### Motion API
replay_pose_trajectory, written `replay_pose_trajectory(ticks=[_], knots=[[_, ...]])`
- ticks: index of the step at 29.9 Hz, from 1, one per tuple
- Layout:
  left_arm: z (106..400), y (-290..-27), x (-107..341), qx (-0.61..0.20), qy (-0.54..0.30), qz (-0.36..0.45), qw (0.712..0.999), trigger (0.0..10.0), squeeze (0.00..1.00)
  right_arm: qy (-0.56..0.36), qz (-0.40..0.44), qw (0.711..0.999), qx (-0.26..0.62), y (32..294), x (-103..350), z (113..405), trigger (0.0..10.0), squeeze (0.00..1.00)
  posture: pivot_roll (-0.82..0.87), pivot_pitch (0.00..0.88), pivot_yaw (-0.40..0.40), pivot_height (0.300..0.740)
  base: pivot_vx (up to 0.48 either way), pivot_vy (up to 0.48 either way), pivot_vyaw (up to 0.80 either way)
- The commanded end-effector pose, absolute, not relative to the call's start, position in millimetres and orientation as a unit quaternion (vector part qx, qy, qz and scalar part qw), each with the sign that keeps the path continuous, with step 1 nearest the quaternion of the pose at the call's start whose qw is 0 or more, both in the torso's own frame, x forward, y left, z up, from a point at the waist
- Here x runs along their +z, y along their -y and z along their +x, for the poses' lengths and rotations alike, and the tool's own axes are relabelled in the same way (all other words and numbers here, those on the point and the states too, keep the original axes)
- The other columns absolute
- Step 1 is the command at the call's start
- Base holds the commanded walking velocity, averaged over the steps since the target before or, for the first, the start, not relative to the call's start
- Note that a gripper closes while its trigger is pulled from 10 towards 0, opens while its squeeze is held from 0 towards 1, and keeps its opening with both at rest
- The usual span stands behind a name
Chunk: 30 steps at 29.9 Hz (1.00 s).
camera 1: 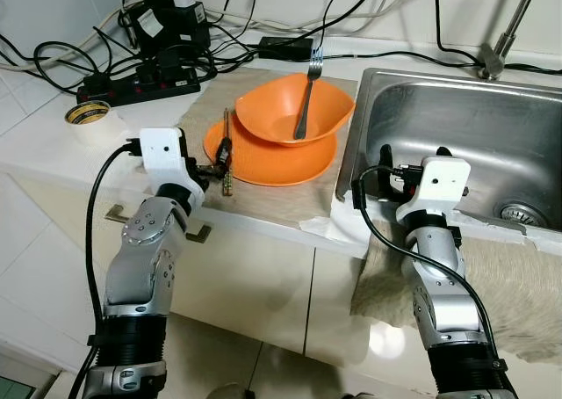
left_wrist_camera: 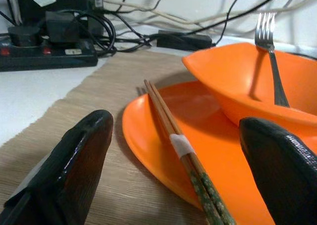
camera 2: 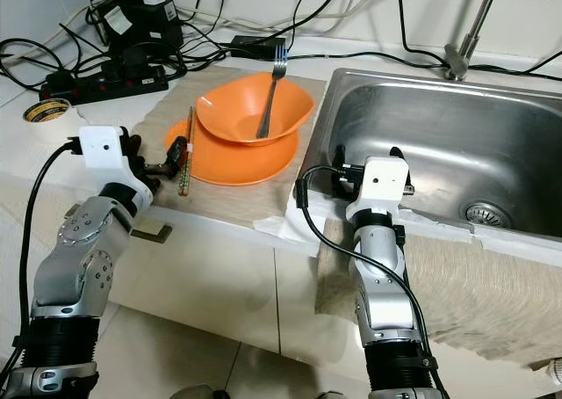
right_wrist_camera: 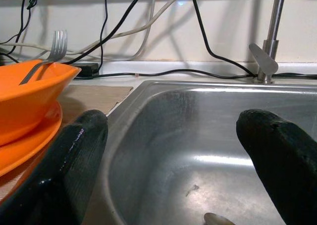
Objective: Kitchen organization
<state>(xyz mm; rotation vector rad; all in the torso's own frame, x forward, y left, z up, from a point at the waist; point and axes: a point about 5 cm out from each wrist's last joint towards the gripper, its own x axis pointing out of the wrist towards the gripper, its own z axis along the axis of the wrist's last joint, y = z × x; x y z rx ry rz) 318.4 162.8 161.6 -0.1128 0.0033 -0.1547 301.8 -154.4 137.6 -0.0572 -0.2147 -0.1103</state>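
An orange bowl point(camera 1: 279, 109) sits on an orange plate point(camera 1: 263, 163) on a beige mat point(camera 1: 200, 109), with a metal fork point(camera 1: 308, 96) leaning inside the bowl. A pair of chopsticks point(left_wrist_camera: 174, 136) lies across the plate's left rim. My left gripper point(camera 1: 214, 167) hovers low at the mat's front edge, open, its fingers either side of the chopsticks' near ends without touching them. My right gripper point(camera 1: 392, 172) is open at the front left corner of the steel sink point(camera 1: 439, 118), pointing into the basin point(right_wrist_camera: 188, 150) with nothing between its fingers.
A black power strip point(camera 1: 140, 83), adapters and tangled cables crowd the back of the counter. A tape roll point(camera 1: 89, 113) lies at the left. The faucet point(camera 1: 496, 52) stands behind the sink, the drain point(camera 1: 524, 213) at its right. A beige towel point(camera 1: 518, 285) hangs over the counter front.
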Motion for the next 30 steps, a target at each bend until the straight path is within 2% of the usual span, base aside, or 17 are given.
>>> replay_pose_trajectory(ticks=[1,30], knots=[[318.0,-162.0,160.3,-0.084,-0.014,-0.046,0.995,10.0,0.0,0.107,-0.027,0.992,-0.057,152.4,139.0,301.3,10.0,0.0,0.01,0.0,0.076,0.74,0.0,0.0,0.0],[329.6,-144.2,167.9,-0.152,-0.107,0.032,0.982,10.0,0.0,0.099,-0.032,0.993,-0.047,148.2,138.0,301.8,10.0,0.0,0.0,0.0,0.088,0.74,0.0,0.0,0.0]])
